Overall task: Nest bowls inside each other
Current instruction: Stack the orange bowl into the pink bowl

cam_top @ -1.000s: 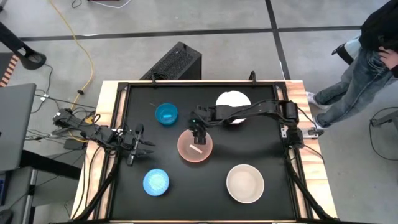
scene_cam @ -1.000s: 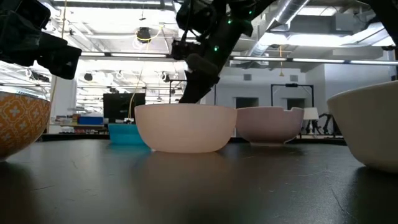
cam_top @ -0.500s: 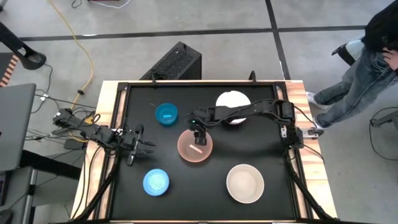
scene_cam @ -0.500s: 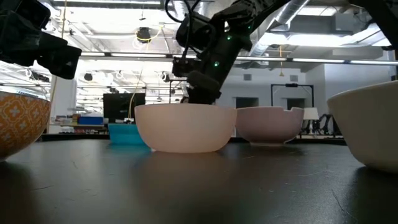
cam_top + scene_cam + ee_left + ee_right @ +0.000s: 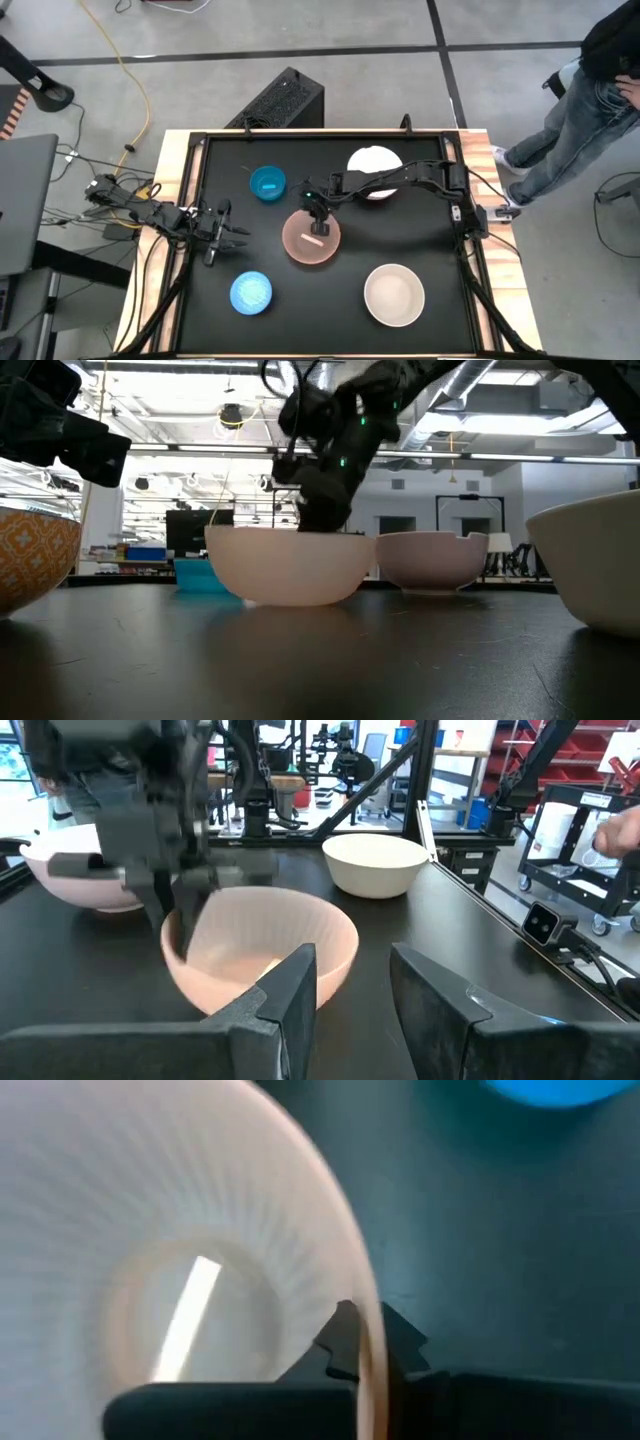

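A pale pink bowl (image 5: pixel 312 238) stands mid-table, and my right gripper (image 5: pixel 318 212) is shut on its far rim. The low view shows this bowl (image 5: pixel 290 565) slightly tilted, its left rim higher. A white bowl (image 5: pixel 375 160) rests on its base at the far side. A beige bowl (image 5: pixel 394 294) sits near right. One small blue bowl (image 5: pixel 267 183) is far left and another (image 5: pixel 251 293) near left. My left gripper (image 5: pixel 238 234) waits open at the table's left edge, touching nothing. My right gripper pinches the pink bowl's far rim (image 5: pixel 370 1350), with one finger (image 5: pixel 340 1342) inside the bowl and the other (image 5: pixel 402 1344) outside the wall. The fingers slant down from the far right. The bowl's base rests on the table, slightly tipped.
Black frame rails (image 5: pixel 190 200) edge the dark tabletop. A person (image 5: pixel 590 90) stands beyond the far right corner. Open tabletop lies between the pink bowl and the beige bowl.
My right gripper has sunk a little onto the pink bowl's far rim and shut on it. The bowl has shifted slightly toward the table's left and tipped a little.
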Available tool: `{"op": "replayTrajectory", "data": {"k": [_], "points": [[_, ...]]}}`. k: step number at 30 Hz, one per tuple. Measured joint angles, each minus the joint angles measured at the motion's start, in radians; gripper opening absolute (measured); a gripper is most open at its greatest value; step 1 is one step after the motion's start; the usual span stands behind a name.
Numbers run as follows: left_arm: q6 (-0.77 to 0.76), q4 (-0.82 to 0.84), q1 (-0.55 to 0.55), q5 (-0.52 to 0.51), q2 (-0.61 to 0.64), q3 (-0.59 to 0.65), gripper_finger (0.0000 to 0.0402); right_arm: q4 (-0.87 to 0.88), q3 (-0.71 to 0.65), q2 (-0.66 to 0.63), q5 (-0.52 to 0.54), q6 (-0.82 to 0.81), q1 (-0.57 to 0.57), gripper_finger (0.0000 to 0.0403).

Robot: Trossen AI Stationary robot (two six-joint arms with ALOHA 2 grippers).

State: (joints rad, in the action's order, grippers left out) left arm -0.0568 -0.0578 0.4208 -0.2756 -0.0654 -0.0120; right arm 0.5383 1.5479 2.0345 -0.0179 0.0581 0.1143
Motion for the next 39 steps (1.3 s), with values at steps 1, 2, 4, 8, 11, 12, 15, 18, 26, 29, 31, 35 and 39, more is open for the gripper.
{"op": "replayTrajectory", "data": {"k": [1, 2, 4, 8, 11, 12, 15, 18, 26, 29, 31, 35, 39], "points": [[0.000, 0.000, 0.000, 0.000, 0.000, 0.000, 0.0118, 0.026, 0.019, -0.004, 0.007, -0.001, 0.001, 0.0012], [0.000, 0.000, 0.000, 0.000, 0.000, 0.000, 0.0118, 0.063, 0.039, -0.008, 0.010, 0.003, 0.003, 0.0014], [0.000, 0.000, 0.000, 0.000, 0.000, 0.000, 0.0118, 0.148, 0.080, -0.022, 0.016, 0.011, 0.011, 0.0017], [0.000, 0.000, 0.000, 0.000, 0.000, 0.000, 0.0118, 0.272, 0.164, -0.075, 0.019, 0.062, 0.038, 0.0011], [0.000, 0.000, 0.000, 0.002, 0.000, 0.000, 0.0118, 0.299, 0.174, -0.149, -0.011, 0.075, 0.075, 0.0009], [0.000, 0.000, 0.000, 0.002, 0.000, 0.000, 0.0118, 0.306, 0.170, -0.171, -0.029, 0.077, 0.090, 0.0008], [0.000, 0.000, 0.000, 0.002, 0.000, 0.000, 0.0118, 0.328, 0.127, -0.273, -0.069, 0.081, 0.149, 0.0008], [0.000, 0.000, 0.000, 0.002, 0.000, 0.000, 0.0118, 0.319, 0.051, -0.398, -0.088, 0.046, 0.228, 0.0007], [0.000, 0.000, 0.000, 0.002, 0.000, 0.000, 0.0118, 0.266, -0.219, -0.590, -0.087, -0.099, 0.473, 0.0007], [0.000, 0.000, 0.000, 0.002, 0.000, 0.000, 0.0118, 0.221, -0.306, -0.610, -0.087, -0.117, 0.551, 0.0007], [0.000, 0.000, 0.000, 0.002, 0.000, 0.000, 0.0118, 0.196, -0.346, -0.611, -0.086, -0.137, 0.594, 0.0006], [0.000, 0.000, 0.000, 0.002, 0.000, 0.000, 0.0118, 0.162, -0.402, -0.615, -0.087, -0.140, 0.657, 0.0006], [0.000, 0.000, 0.000, 0.002, 0.000, 0.000, 0.0118, 0.161, -0.428, -0.613, -0.086, -0.140, 0.686, 0.0006]]}}
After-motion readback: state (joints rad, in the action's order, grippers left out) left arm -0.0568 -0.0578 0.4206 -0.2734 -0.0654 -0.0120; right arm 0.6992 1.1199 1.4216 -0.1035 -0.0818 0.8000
